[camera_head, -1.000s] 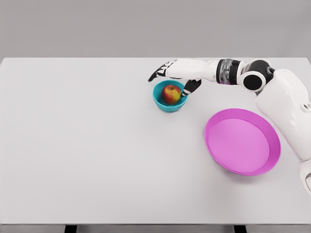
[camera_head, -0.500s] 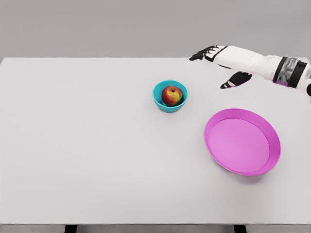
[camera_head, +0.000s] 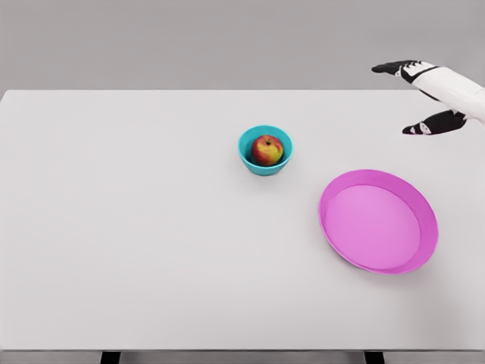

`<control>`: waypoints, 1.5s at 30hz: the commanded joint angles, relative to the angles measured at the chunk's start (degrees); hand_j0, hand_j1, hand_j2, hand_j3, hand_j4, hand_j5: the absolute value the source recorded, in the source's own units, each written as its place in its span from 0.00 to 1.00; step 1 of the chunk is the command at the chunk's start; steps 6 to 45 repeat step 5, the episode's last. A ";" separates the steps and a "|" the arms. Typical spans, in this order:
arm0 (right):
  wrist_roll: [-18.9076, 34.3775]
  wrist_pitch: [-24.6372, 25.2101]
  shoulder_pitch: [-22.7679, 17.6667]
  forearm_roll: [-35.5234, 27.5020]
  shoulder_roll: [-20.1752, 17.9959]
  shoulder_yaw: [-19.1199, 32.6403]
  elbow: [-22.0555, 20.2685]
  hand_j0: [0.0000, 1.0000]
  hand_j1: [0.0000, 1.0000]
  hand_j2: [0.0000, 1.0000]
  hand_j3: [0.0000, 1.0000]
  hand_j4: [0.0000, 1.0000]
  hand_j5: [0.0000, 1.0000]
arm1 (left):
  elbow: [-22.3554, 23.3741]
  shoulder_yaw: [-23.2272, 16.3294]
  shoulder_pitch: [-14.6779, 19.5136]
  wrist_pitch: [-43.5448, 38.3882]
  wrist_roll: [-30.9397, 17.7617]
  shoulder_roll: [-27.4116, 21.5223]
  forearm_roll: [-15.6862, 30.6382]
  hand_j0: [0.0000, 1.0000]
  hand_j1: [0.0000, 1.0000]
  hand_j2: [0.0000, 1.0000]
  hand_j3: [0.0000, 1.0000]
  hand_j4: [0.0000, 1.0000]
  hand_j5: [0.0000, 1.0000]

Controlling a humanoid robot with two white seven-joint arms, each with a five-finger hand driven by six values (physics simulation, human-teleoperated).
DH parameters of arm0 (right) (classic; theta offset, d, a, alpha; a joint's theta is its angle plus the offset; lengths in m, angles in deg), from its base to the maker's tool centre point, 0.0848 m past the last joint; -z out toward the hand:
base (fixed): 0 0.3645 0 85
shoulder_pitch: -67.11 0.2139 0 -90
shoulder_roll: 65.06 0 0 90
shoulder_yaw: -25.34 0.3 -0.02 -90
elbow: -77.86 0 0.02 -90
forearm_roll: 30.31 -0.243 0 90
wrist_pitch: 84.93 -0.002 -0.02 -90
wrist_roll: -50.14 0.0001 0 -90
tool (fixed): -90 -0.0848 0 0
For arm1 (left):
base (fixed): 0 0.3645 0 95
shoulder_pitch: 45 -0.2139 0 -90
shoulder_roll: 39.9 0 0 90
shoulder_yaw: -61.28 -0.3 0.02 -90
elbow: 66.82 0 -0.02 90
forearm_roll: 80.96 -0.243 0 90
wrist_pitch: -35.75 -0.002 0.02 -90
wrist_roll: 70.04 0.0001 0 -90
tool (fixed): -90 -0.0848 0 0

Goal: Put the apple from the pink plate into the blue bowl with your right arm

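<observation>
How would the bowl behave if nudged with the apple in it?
The bowl looks small and rigid, so it would probably slide on the smooth table rather than flex. The apple sits down inside it with room to spare, but a high push might tip it.

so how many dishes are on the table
2. The blue bowl sits near the table's middle with the apple inside it. The pink plate lies empty, nearer the camera and to the bowl's right. Nothing seems hidden.

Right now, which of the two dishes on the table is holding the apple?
The small blue bowl near the table's middle holds the apple. The larger pink plate, to its right and nearer the camera, has nothing on it.
</observation>
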 commanded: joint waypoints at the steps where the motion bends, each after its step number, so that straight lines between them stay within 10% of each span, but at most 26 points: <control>1: -0.03 0.17 0.00 -0.45 0.19 0.67 -0.07 1.00 1.00 1.00 1.00 1.00 1.00 | 0.00 0.00 0.00 0.00 0.02 0.00 0.03 1.00 1.00 1.00 1.00 1.00 1.00; 45: -0.03 0.17 -0.35 -0.45 0.28 0.67 0.01 1.00 1.00 1.00 1.00 1.00 1.00 | -0.01 0.17 0.26 0.09 -0.07 0.00 0.11 1.00 1.00 1.00 1.00 1.00 1.00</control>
